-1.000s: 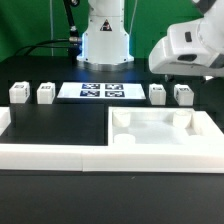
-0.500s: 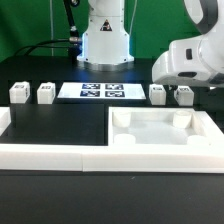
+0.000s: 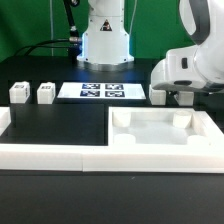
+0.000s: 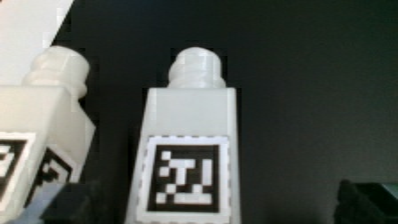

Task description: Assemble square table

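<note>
Exterior view, left to right: two free legs (image 3: 17, 93) in the back row, marker board (image 3: 102, 91), then tabletop (image 3: 160, 132) lying against the border wall (image 3: 50, 155). The gripper (image 4: 210, 203), jaws wide and empty, straddles the target leg (image 4: 191, 130). Risk, by my judgement: the neighbour leg (image 4: 45, 105) stands just beside it, so a finger may clip or topple it on closing. Versus one second ago: arm has come down over the pair on the exterior view's right, partly hiding both there.

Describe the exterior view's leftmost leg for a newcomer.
Find the flat white marker board at the back. On the exterior view's left of it stand two short white plastic legs. Yours is the outer leg, farther from the board than its twin.
</note>
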Robot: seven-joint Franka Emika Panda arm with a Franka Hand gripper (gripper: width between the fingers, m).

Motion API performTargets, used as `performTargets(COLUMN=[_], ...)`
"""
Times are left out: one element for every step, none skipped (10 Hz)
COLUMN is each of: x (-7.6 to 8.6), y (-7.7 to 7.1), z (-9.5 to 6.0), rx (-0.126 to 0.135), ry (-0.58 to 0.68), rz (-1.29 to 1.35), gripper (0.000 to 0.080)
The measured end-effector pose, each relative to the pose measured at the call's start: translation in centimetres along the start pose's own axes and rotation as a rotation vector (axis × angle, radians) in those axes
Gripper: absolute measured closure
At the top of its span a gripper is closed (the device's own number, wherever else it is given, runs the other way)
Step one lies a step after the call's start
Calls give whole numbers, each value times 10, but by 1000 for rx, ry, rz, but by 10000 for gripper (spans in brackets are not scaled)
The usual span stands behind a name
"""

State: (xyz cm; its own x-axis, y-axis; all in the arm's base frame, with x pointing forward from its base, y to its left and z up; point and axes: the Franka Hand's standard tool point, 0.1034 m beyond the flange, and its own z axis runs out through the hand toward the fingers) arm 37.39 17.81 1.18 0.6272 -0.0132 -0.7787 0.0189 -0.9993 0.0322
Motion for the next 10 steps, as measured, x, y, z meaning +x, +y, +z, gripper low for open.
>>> performTargets(x=[0,0,0,0,0,0,0,0,0,-1], y=[0,0,0,0,0,0,0,0,0,2], z=[0,0,0,0,0,0,0,0,0,-4], rx=[0,0,0,0,0,0,0,0,0,2], ry=[0,0,-1,-1,-1,-1,-1,-1,-1,3], rz=[0,0,-1,-1,-1,-1,-1,-1,-1,-6], gripper=[272,410,511,511,509,509,509,509,509,509])
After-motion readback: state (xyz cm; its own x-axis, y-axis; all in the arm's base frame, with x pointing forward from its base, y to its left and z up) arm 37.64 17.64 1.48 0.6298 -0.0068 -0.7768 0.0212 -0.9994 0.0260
